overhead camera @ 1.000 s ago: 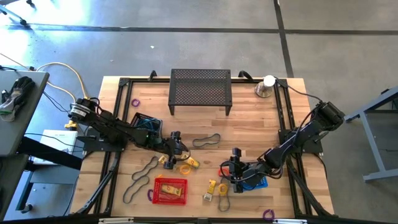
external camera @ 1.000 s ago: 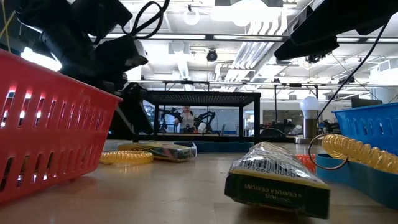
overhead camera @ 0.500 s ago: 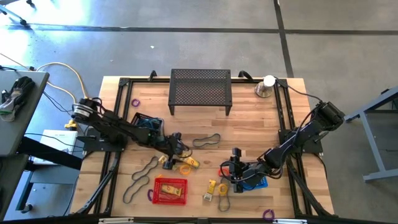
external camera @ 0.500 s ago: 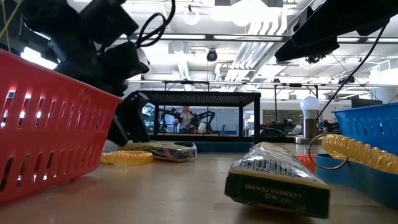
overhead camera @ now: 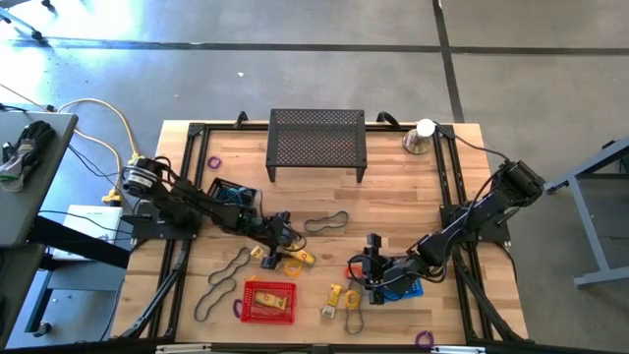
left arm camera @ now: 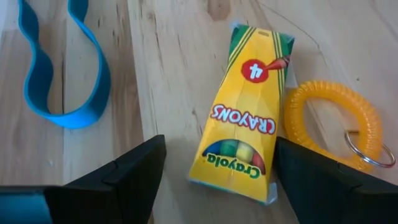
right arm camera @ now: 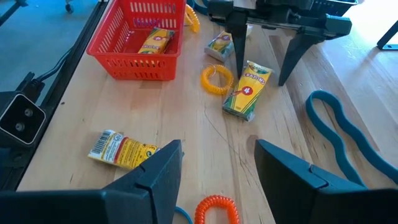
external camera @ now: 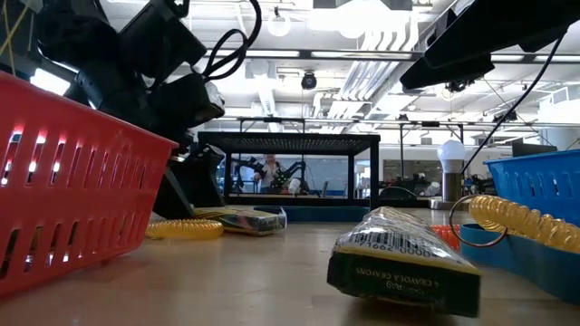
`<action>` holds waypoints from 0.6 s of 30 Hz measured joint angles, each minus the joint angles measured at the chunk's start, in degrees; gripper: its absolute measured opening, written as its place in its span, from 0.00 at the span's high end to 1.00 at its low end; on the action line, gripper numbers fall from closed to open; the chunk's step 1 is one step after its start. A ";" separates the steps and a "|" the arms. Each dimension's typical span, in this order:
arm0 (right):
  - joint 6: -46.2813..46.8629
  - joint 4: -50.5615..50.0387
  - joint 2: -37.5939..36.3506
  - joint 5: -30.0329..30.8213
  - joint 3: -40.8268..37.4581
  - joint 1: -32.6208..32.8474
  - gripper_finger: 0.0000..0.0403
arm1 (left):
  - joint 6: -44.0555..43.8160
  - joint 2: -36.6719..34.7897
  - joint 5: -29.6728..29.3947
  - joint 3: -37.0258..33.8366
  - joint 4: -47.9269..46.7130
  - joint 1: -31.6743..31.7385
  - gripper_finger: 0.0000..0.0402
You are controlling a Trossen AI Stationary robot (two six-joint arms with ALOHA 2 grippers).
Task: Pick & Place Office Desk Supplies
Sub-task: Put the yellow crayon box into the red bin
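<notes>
Around crayon box [left arm camera: 245,134], left pincer [left arm camera: 214,168] agape

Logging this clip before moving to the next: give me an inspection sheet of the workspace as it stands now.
Surface: wooden table, black frame rails along its sides.
Job's things: crayon box between the left hand's fingers, beside a yellow coil ring; teal band; red basket holding another crayon pack.
Clutter: black mesh stand; silver cone with white ball.
Grippers: left hand open above the crayon box; right hand open.
Cables: yellow cable off the table's left.
Surroundings: concrete floor.
</notes>
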 joint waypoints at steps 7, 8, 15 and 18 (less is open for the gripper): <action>0.02 0.02 0.00 0.00 0.00 -0.02 0.52 | -0.61 0.07 0.07 0.02 -0.09 0.02 0.37; 0.02 0.02 0.00 0.02 0.00 -0.02 0.52 | -0.79 0.07 0.08 0.02 -0.11 0.02 0.38; 0.02 0.03 0.00 0.02 0.00 -0.02 0.52 | -0.82 0.12 0.06 0.00 0.02 0.04 0.46; 0.02 0.04 0.00 0.02 0.00 -0.02 0.52 | -0.81 0.14 0.06 -0.02 0.07 0.04 0.49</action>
